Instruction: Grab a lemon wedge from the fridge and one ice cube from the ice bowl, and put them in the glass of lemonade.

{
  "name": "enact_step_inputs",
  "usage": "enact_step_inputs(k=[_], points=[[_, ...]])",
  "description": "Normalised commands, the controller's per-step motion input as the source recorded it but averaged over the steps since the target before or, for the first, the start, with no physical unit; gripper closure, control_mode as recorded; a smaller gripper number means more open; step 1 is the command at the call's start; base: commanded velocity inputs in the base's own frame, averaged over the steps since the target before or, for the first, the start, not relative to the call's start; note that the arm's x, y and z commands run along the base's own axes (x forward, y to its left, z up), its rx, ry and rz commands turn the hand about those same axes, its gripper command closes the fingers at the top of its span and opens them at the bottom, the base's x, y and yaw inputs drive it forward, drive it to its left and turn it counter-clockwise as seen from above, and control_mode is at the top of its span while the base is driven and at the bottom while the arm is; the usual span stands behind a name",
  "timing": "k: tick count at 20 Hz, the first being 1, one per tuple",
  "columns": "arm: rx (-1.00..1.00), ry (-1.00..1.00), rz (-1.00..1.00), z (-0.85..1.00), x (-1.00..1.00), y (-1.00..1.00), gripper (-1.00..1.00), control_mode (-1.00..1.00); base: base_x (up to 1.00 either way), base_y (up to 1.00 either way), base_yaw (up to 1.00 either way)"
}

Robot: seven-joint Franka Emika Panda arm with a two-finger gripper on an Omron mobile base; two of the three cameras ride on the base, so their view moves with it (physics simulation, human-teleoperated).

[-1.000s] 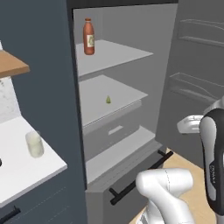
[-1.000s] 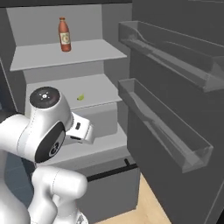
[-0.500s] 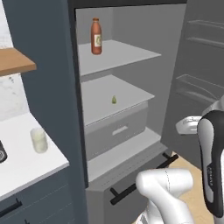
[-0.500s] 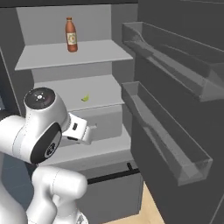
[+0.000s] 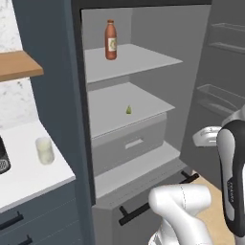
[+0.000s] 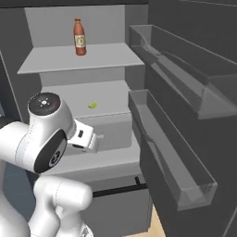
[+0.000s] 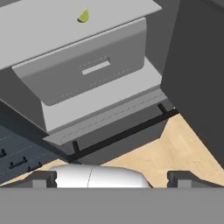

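The fridge (image 5: pixel 52 72) stands open, with pale grey shelves inside. A tiny yellow-green lemon wedge (image 5: pixel 128 110) lies on the middle shelf (image 6: pixel 111 95), above a grey drawer (image 7: pixel 87 65). In the hand view the lemon wedge (image 7: pixel 83 16) sits at the top, far ahead of my gripper (image 7: pixel 113 179), whose fingertips (image 7: pixel 43 178) stand wide apart with nothing between them. My hand (image 6: pixel 85 139) hovers in front of the drawer, below and short of the wedge. The glass of lemonade (image 5: pixel 44 150) stands on the white counter (image 5: pixel 24 177) left of the fridge. The ice bowl and ice cube are out of view.
A brown-red bottle (image 5: pixel 111 39) stands on the top shelf. The open fridge door with its clear bins (image 6: pixel 176 152) juts out on the right. A black bar handle (image 7: pixel 122 135) runs along the lower drawer. Wooden floor (image 7: pixel 175 148) lies below.
The whole scene has slid a little to the right in both base views, so the camera has moved. The arm keeps its pose and the gripper stays open.
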Motion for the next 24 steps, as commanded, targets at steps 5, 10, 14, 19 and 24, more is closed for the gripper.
enact_step_inputs(k=[5,10,14,19,24], points=[[0.0,0.0,0.0,0.0,0.0,0.0,-1.0,1.0,0.42,0.06,0.13],[0.0,0.0,0.0,0.0,0.0,0.0,-1.0,1.0,0.38,0.2,0.13],[0.0,0.0,0.0,0.0,0.0,0.0,-1.0,1.0,0.18,0.28,0.2],[0.0,0.0,0.07,0.0,0.0,0.0,-1.0,-1.0,-0.01,0.05,0.12],[0.0,0.0,0.15,0.0,0.12,0.1,-1.0,-1.0,0.0,0.0,0.0]])
